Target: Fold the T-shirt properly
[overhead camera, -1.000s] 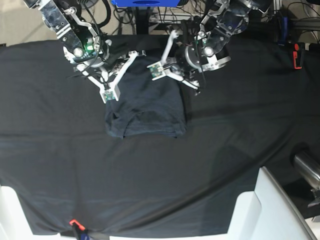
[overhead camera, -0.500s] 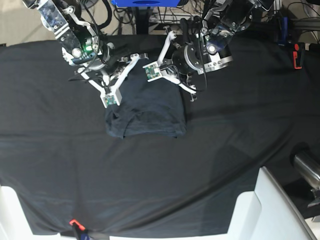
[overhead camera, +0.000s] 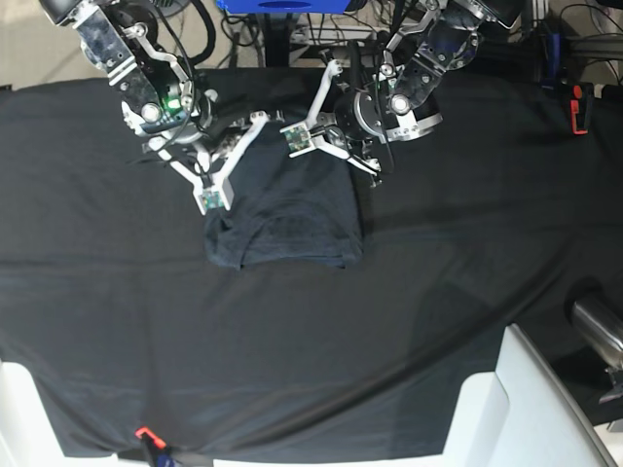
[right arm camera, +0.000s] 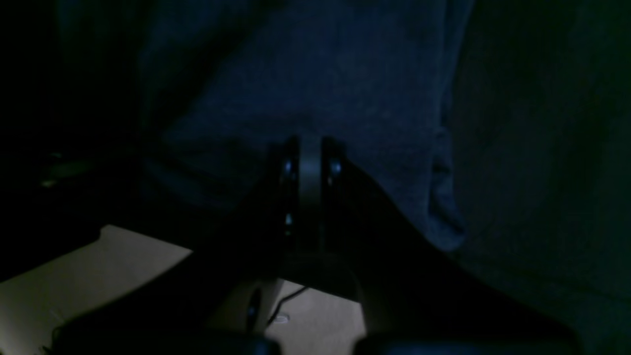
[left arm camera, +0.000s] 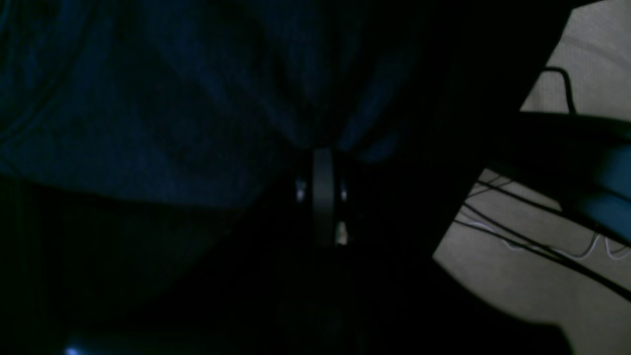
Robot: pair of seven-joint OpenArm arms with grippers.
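- Two white blocks (overhead camera: 506, 409) sit at the near edge of the desk (overhead camera: 467, 253), with a small orange clip (overhead camera: 144, 432) on the black cloth's near hem.
- A metal cylinder (overhead camera: 596, 326) pokes in at the right border of the base view.
- The black cloth (overhead camera: 97, 292) covers the whole desk and lies in long shallow creases.
- The T-shirt (overhead camera: 282, 219) lies towards the far middle of the desk, a compact folded rectangle with its near edge straight and its neckline curve showing near that edge.
- The far edge of the T-shirt is raised off the cloth, hanging between both pincers.
- The right pincer (right arm camera: 305, 148) is clamped tight on the far left corner of the T-shirt in the base view; its wrist view shows fabric lying mostly smooth around the closed tips.
- The left pincer (left arm camera: 323, 155) is likewise pressed closed on the far right corner, with folds of cloth fanning out from its tips.
- Beyond the desk's far edge, cables (overhead camera: 389, 15) and a blue frame (overhead camera: 282, 5) show on a pale floor.
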